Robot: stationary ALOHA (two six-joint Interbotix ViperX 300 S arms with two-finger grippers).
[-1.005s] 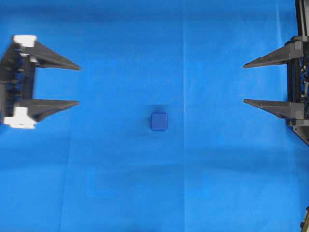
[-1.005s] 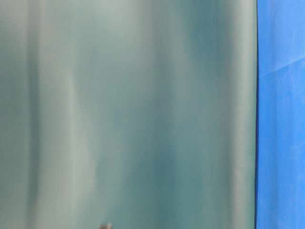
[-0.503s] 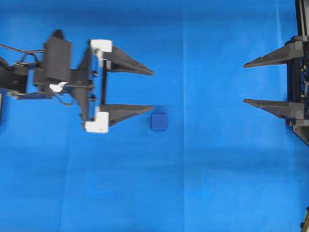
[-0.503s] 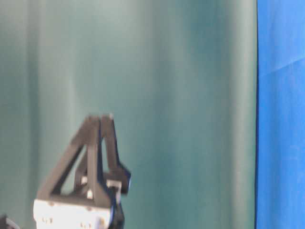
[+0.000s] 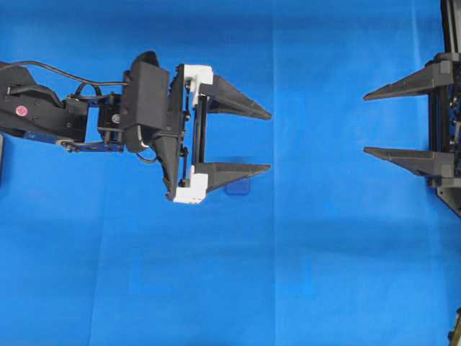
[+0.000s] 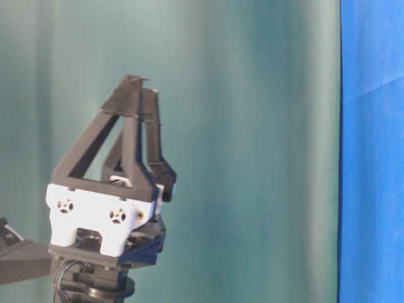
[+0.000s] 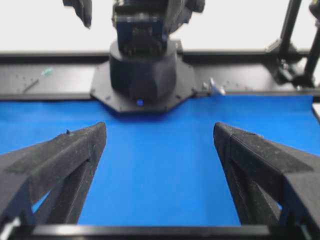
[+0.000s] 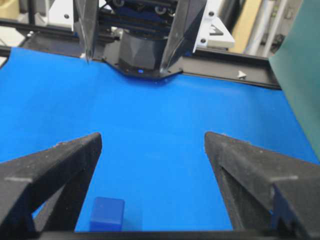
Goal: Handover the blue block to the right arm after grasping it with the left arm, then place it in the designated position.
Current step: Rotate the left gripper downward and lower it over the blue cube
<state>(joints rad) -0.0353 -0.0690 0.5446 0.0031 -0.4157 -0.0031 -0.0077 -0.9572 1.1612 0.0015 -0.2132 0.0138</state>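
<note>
The blue block (image 5: 239, 189) lies on the blue cloth near the middle, and only its lower edge shows under the lower finger of my left gripper (image 5: 269, 141). That gripper, with white brackets, is open and empty and points right. Its height above the block cannot be told from overhead. The table-level view shows the left gripper (image 6: 142, 85) with nothing between its fingers. In the left wrist view the left gripper (image 7: 160, 130) frames bare cloth, with the block out of sight. My all-black right gripper (image 5: 364, 124) stands open at the right edge. In its wrist view the block (image 8: 107, 214) appears by the left finger, but lies on the cloth far below.
Blue cloth (image 5: 324, 274) covers the whole table. A green curtain (image 6: 252, 126) fills the table-level view. A black frame rail (image 7: 250, 85) and the opposite arm's base (image 7: 145, 70) stand at the far end of the cloth.
My left arm has swept right from the left edge until its lower finger covers most of the block. Both grippers stay open. The right arm and the block have not moved.
</note>
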